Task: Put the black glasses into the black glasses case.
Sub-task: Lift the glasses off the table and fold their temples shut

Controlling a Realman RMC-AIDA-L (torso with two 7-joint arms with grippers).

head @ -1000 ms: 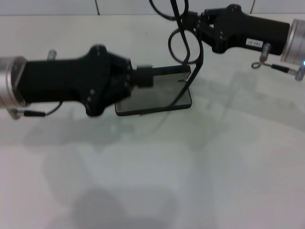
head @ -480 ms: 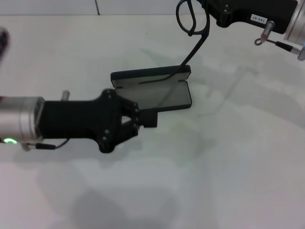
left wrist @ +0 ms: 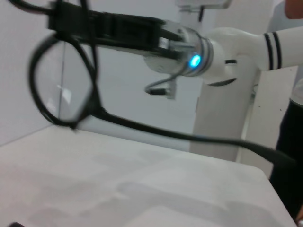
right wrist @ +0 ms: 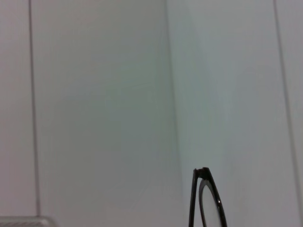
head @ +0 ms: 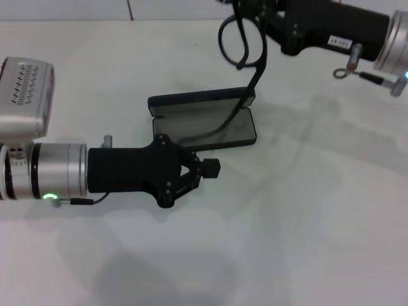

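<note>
**Above the open case: glasses held aloft by the frame front**

Above the far edge of the table (head: 306,210), the black glasses (head: 241,39) hang from the right gripper (head: 262,19), which is clamped on the frame front near the top of the lenses. One lens ring shows below the grip, and a long temple arm trails down, its tip in the air above the black glasses case (head: 203,121). The case lies open on the table, lid tipped back, grey lining upward. The glasses appear light but fragile: thin frame, slender temples likely to flex or snag, lenses easily scratched or smeared. The sturdier frame front, clear of the lenses, seems the sound place to hold. The left wrist view shows the lens and temple (left wrist: 180,135) suspended above the table. The left gripper (head: 207,169), fingers together and empty, hovers just on the near side of the case.
</note>
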